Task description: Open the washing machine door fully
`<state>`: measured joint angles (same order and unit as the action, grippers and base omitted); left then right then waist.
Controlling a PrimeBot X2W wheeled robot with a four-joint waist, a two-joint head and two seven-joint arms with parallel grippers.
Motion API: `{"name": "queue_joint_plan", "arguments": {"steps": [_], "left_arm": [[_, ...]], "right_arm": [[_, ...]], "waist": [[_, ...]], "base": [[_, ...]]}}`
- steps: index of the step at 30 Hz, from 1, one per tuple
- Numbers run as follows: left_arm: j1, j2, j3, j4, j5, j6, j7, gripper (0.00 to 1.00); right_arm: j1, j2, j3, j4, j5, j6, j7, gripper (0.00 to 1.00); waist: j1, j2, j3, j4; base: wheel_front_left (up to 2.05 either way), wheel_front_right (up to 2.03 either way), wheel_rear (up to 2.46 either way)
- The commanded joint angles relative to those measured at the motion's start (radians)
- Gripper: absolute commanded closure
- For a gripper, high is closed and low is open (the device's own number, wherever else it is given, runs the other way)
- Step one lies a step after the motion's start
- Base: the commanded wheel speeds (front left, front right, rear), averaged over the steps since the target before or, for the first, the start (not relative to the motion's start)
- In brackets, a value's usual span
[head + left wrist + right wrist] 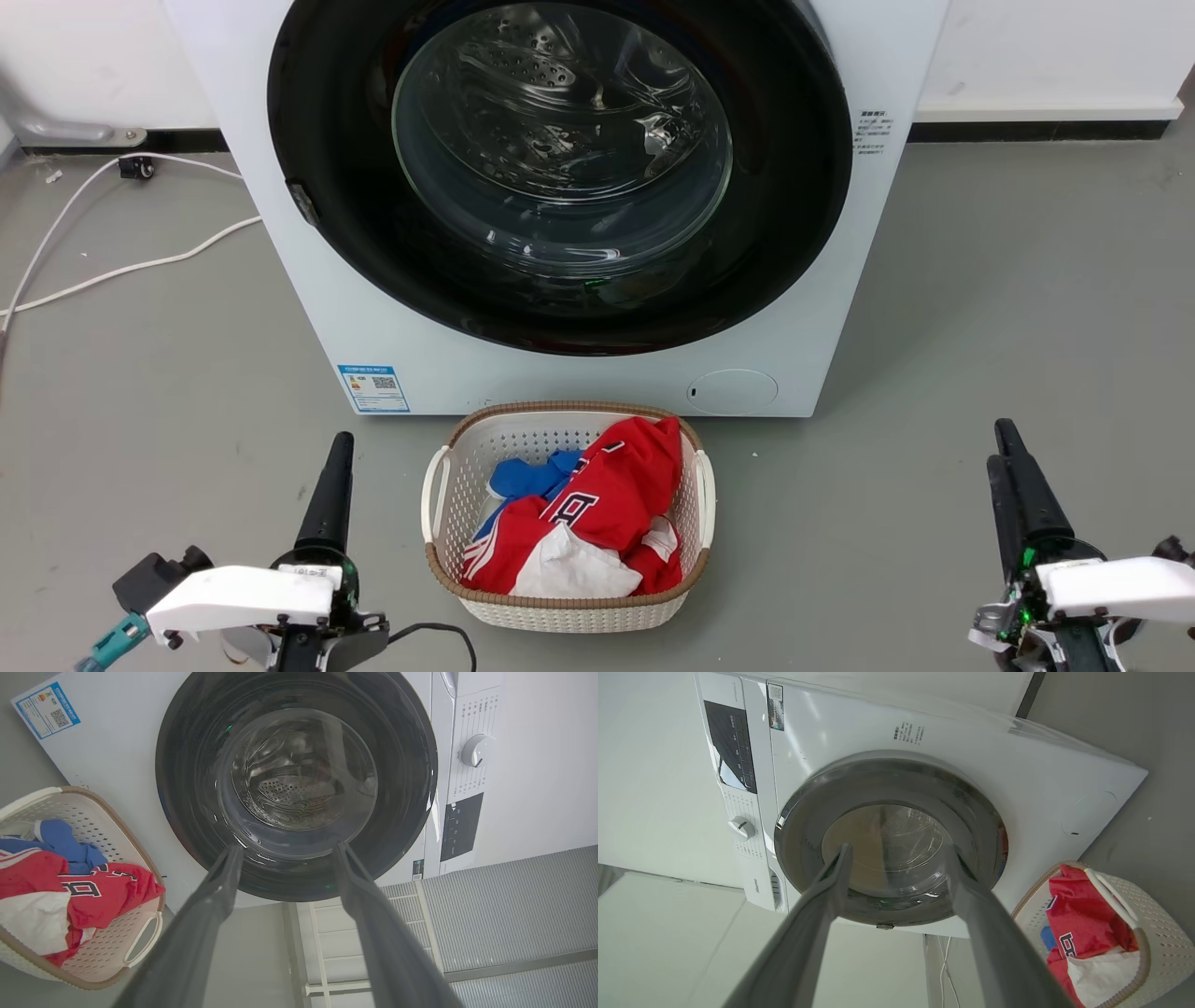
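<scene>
Bright, even indoor light w/ soft shadows on the floor point(980, 308), glare streaks across the washing machine door point(560, 177) glass, wrist cams bend lines at edges, close-up fingers point(196, 933) blurry, right wrist pic hazy & washed-out.

head view: high up, tilted forward and down, well back. left gripper point(338, 448) and right gripper point(1001, 443) sit at its bottom corners, basket point(560, 616) between them, washing machine door point(560, 168) ahead of both tips. left wrist view: low, looks along its own fingers point(219, 882), rolled sideways, door straight past the tips, basket off to the fingers' left. right wrist view: same idea, rolled the other way, basket right of the fingers. all three share door and basket.
</scene>
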<state>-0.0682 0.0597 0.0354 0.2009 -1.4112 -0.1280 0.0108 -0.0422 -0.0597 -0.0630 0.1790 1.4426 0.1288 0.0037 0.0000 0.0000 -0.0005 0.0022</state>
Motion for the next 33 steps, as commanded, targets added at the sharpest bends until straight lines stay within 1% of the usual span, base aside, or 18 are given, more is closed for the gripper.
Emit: {"name": "queue_joint_plan", "arguments": {"steps": [1, 10, 16, 22, 27, 28, 33], "left_arm": [[-0.012, 0.008, -0.005, -0.03, 0.058, -0.002, -0.011, 0.0], [-0.007, 0.014, -0.023, -0.085, 0.289, -0.002, -0.046, 0.0], [-0.003, 0.035, -0.041, -0.091, 0.433, -0.002, -0.068, 0.0], [0.001, 0.053, -0.054, -0.096, 0.563, -0.001, -0.089, 0.0], [0.001, 0.071, -0.07, -0.105, 0.669, 0.011, -0.105, 0.0], [0.001, 0.071, -0.07, -0.105, 0.669, 0.011, -0.105, 0.0], [0.003, 0.084, -0.088, -0.117, 0.746, 0.019, -0.12, 0.0]], "right_arm": [[-0.013, -0.011, 0.008, -0.031, -0.076, 0.001, -0.011, 0.0], [-0.007, -0.023, 0.03, -0.068, -0.383, 0.001, -0.045, 0.0], [0.004, -0.018, 0.029, -0.077, -0.544, 0.001, -0.064, 0.0], [0.015, -0.012, 0.021, -0.084, -0.669, 0.001, -0.069, 0.0], [0.027, -0.007, 0.016, -0.095, -0.766, 0.001, -0.068, 0.0], [0.027, -0.007, 0.016, -0.095, -0.766, 0.001, -0.068, 0.0], [0.039, -0.004, 0.017, -0.107, -0.847, 0.002, -0.065, 0.0]], "waist": [[0.0, 0.0, 0.0, 0.0], [0.0, 0.0, -0.002, 0.0], [0.0, 0.0, -0.003, 0.001], [0.0, 0.0, -0.005, 0.002], [0.0, 0.0, -0.007, 0.003], [0.0, 0.0, -0.007, 0.003], [0.0, 0.0, -0.009, 0.002]], "base": [[0.0, 0.0, 0.0], [0.0, 0.0, 0.0], [0.0, 0.0, 0.0], [0.0, 0.0, 0.0], [0.0, 0.0, 0.0], [0.0, 0.0, 0.0], [0.0, 0.0, 0.0]]}}
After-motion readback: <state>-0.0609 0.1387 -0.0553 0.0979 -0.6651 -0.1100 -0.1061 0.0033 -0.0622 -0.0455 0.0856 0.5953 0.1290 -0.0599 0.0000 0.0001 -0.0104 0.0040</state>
